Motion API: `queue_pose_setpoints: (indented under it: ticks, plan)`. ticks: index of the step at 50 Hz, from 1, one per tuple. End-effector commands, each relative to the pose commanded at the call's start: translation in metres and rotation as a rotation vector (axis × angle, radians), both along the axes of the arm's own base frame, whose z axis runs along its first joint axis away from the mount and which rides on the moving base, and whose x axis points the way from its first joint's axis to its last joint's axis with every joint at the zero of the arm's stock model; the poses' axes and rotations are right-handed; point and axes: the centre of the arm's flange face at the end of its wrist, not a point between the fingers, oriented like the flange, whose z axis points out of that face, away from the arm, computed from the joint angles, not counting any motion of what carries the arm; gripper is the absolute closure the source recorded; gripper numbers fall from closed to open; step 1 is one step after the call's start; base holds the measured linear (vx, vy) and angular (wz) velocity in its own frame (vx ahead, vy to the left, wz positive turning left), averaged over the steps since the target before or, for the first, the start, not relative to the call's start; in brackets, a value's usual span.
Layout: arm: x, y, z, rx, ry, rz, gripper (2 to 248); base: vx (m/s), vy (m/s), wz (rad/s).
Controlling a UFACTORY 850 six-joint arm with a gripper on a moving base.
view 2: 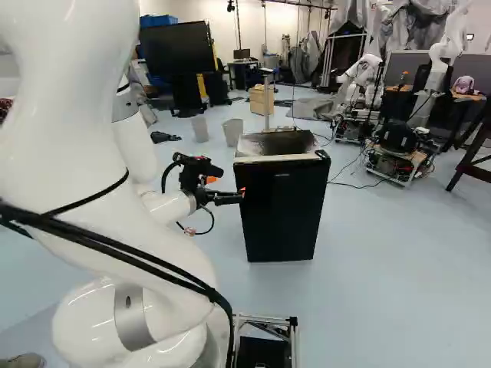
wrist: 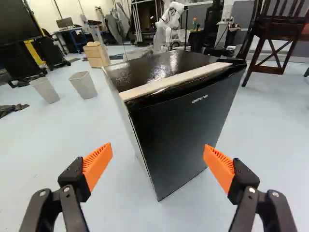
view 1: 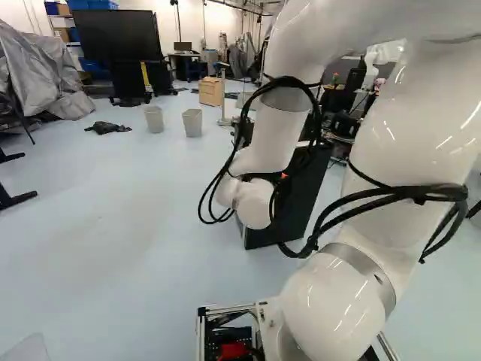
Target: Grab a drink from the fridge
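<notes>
Ahead of the spread claw [view 2: 227,185], black fridge [wrist: 186,128], closed

Mini fridge [wrist: 188,130], black, boxy, glossy dark top with pale patches, light strip along top front edge, small pale lettering high on door. Door closed. Stands upright on floor [view 2: 368,253], ahead of the fingers [view 2: 227,198], front face angled to them. In wrist view, near lower corner shows between the fingers; one orange pad overlaps the door front. Contact with the fingers: can't tell.
</notes>
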Motion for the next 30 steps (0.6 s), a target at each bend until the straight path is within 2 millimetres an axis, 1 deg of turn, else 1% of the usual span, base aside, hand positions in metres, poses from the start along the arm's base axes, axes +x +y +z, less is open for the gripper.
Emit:
queue_pose_setpoints:
  ticks: [14, 30]
  plan:
    - [0.015, 0.016, -0.012, -0.031, -0.007, -0.034, 3, 0.0, 0.0, 0.0]
    - [0.034, 0.033, -0.012, -0.046, -0.06, -0.086, 3, 0.0, 0.0, 0.0]
